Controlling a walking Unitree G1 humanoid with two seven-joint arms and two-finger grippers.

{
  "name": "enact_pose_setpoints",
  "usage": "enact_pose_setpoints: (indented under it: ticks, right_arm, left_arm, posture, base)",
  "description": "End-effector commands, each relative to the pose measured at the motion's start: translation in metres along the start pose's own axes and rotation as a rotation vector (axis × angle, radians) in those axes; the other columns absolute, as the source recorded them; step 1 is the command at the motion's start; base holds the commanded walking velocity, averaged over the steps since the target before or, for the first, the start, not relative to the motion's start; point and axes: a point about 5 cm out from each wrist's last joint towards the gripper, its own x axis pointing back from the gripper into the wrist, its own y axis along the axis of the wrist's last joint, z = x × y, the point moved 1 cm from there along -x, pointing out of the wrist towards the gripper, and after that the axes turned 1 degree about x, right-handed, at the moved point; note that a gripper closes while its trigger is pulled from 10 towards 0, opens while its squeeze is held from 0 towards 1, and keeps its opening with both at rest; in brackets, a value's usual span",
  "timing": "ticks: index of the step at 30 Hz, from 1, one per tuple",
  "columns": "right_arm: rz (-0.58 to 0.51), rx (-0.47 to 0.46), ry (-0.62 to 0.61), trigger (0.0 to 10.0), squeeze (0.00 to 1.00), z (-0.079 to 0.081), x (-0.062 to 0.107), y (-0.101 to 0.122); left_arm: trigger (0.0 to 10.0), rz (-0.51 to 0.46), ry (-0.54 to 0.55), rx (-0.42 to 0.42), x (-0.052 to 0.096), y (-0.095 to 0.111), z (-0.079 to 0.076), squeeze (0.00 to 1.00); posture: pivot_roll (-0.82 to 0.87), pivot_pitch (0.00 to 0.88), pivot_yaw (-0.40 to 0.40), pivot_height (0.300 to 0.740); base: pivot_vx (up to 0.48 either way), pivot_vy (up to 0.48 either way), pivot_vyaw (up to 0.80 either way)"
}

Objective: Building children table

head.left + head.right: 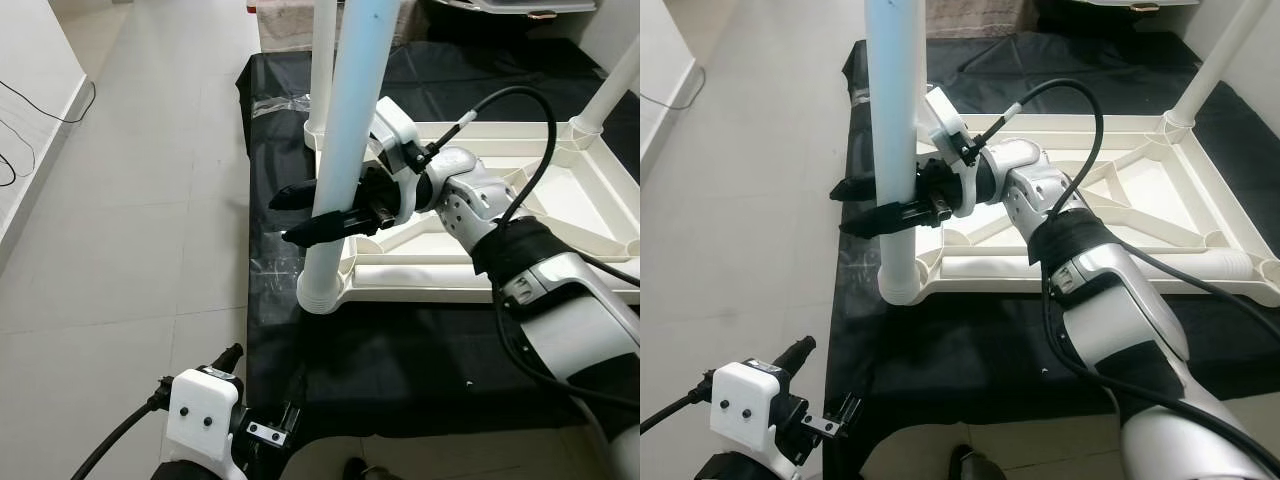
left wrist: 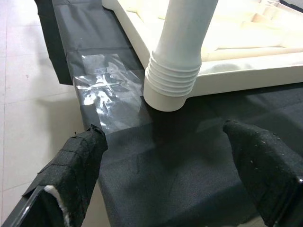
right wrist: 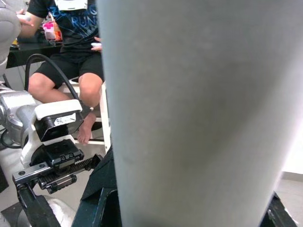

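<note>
I see right gripper (image 1: pixel 310 213) pinching table leg (image 1: pixel 345 160), arm from 4 o'clock | left gripper (image 2: pixel 165 175) spread, low at 7

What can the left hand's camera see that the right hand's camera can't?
Only the left wrist view shows the ribbed foot of the table leg seated in the corner of the upturned white tabletop, a clear plastic scrap on the black sheet, and the open left gripper low over that sheet.

Only the right wrist view shows a seated person beyond the leg.

Both show the same white table leg, which the right gripper is closed around.
</note>
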Motion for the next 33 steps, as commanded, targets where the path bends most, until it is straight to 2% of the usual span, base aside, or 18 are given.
enact_pose_setpoints:
  ticks: [1,13,28,31,33]
  right_arm:
    - [0.035,-0.022,0.003,10.0,0.0,0.001,0.0,-0.009]
    - [0.064,0.0,-0.034,10.0,0.0,-0.002,0.011,-0.004]
    - [0.031,-0.047,-0.006,10.0,0.0,0.001,-0.002,-0.021]
    - [0.034,-0.043,-0.043,10.0,0.0,-0.003,-0.004,-0.028]
    - [0.044,-0.051,-0.119,10.0,0.0,-0.008,-0.008,-0.036]
  left_arm:
    - [10.0,0.025,0.009,-0.011,0.002,-0.005,0.002,0.0]
    - [10.0,0.026,0.009,-0.008,0.002,-0.005,0.002,0.0]
    - [10.0,0.023,0.016,-0.011,0.002,-0.005,0.003,0.0]
    - [10.0,0.021,0.018,-0.013,0.002,-0.005,0.003,0.0]
    - [10.0,0.019,0.021,-0.016,0.002,-0.005,0.004,0.0]
  posture:
    - [0.08,0.22,-0.041,0.74]
    - [0.08,0.227,-0.039,0.74]
    - [0.08,0.231,-0.04,0.74]
    - [0.08,0.231,-0.04,0.74]
    - [0.08,0.231,-0.04,0.74]
  base:
    - [0.0,0.0,0.0]
    - [0.0,0.0,0.0]
    - [0.0,0.0,0.0]
    - [0.0,0.0,0.0]
    - [0.0,0.0,0.0]
